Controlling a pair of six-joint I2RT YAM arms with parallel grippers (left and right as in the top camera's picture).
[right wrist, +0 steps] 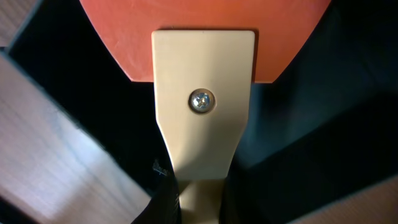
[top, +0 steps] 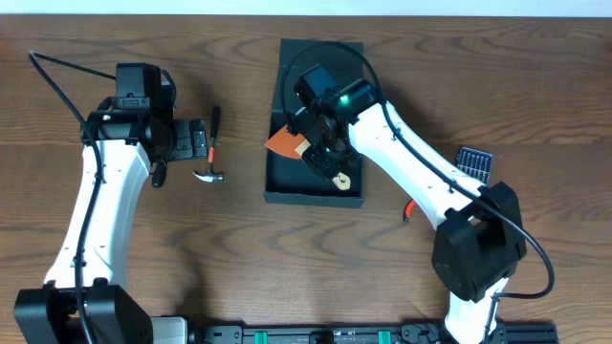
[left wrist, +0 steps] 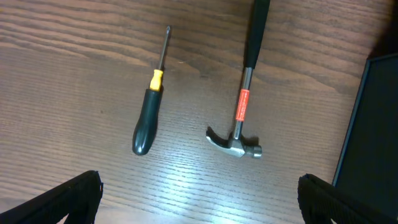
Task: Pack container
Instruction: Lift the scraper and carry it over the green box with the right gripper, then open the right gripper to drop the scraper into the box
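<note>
Over the rigid container, the right hand pinches a stiff, probably light scraper by its handle; the left hand gapes above a hammer.

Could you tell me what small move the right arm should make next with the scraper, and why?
Probably lower it a little and then let go. The right gripper is shut on the scraper by its tan handle. The scraper hangs over the open container, with its orange blade near the left wall, so it appears not yet laid down inside.
</note>
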